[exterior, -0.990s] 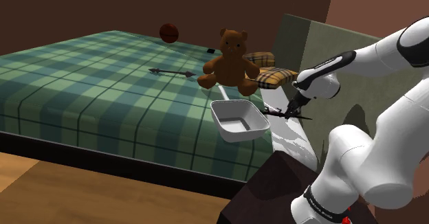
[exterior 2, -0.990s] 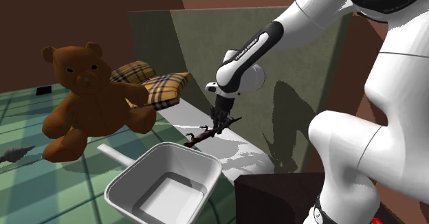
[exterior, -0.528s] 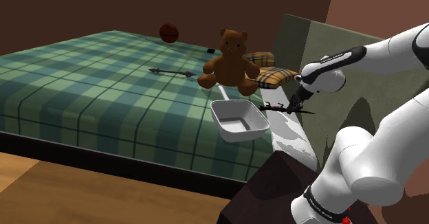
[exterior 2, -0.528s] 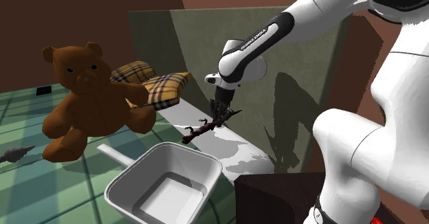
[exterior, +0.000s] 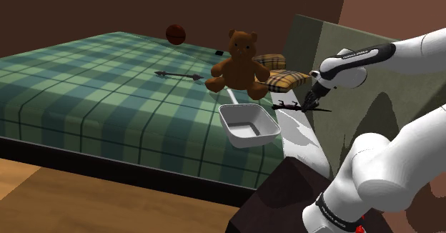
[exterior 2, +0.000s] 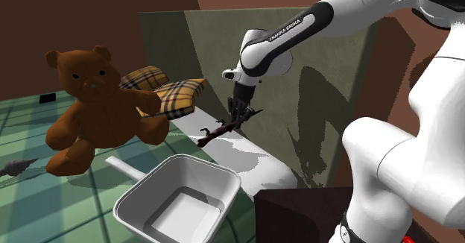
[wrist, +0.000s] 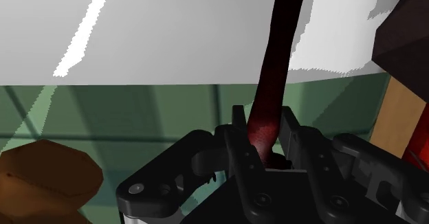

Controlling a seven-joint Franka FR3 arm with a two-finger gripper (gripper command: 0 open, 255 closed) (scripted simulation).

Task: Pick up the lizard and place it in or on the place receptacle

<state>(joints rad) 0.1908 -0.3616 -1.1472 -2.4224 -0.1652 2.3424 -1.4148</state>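
Note:
A small dark red-brown lizard hangs in the air with my black gripper shut on it, above the white strip at the bed's edge. In the shoulder view the lizard is level with my gripper, just right of and above the white square pan on the green plaid bed. The pan has a long handle and nothing lies in it. From the wrist, the lizard's dark red body runs out between my fingers, which clasp it.
A brown teddy bear sits behind the pan, with plaid pillows beside it. Farther back on the bed lie a dark arrow-shaped object and a dark red ball. A grey-green headboard stands behind my arm.
My gripper has risen with the lizard in it and drifted a little toward the headboard. The pan, bear and pillows have not moved.

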